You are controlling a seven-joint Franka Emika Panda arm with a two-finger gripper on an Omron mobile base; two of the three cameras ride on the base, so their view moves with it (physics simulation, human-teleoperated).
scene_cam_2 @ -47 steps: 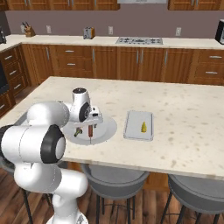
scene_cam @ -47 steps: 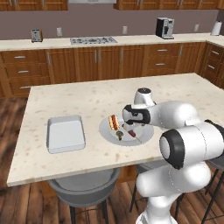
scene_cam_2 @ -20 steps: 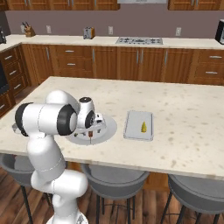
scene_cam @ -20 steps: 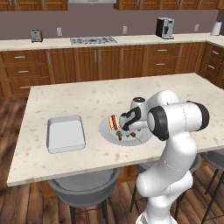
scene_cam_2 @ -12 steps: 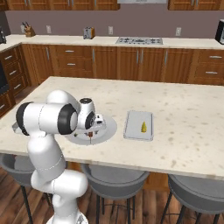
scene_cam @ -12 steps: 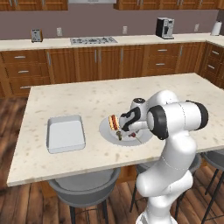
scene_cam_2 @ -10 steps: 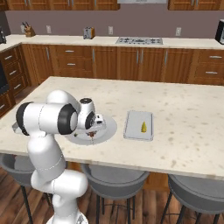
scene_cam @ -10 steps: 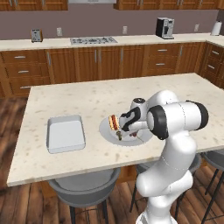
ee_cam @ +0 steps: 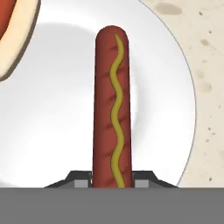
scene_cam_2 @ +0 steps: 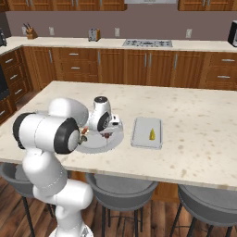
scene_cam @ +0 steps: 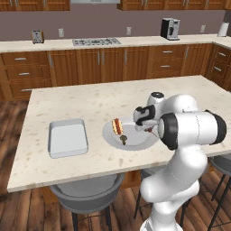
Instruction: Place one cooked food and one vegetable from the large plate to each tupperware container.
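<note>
Nearest to us, our two-finger tool (ee_cam: 112, 181) sits low over the round light grey plate (ee_cam: 52, 131), its dark fingertips (ee_cam: 81, 180) pressed against either side of the thin reddish-brown sausage with a yellow mustard squiggle (ee_cam: 112, 105). We judge the tool narrowed onto the sausage's near end, gripping it; the sausage runs straight away from the tips and is lifted off the plate. Just beyond, at the hand view's upper left corner, is the tan bun of the hot dog (ee_cam: 13, 35).

From the left base view, the hot dog (scene_cam: 117, 126) and an olive-brown mushroom-shaped bit (scene_cam: 123, 140) are on the plate (scene_cam: 110, 135), and the pale grey rectangular tray (scene_cam: 67, 137) further left holds nothing. From the right base view, the second pale grey tray (scene_cam_2: 147, 132) beside the plate already carries the yellow wedge-like chunk (scene_cam_2: 152, 134).

So we count one vegetable placed; both cooked pieces and the mushroom remain to be moved across the speckled table (scene_cam: 90, 101).
</note>
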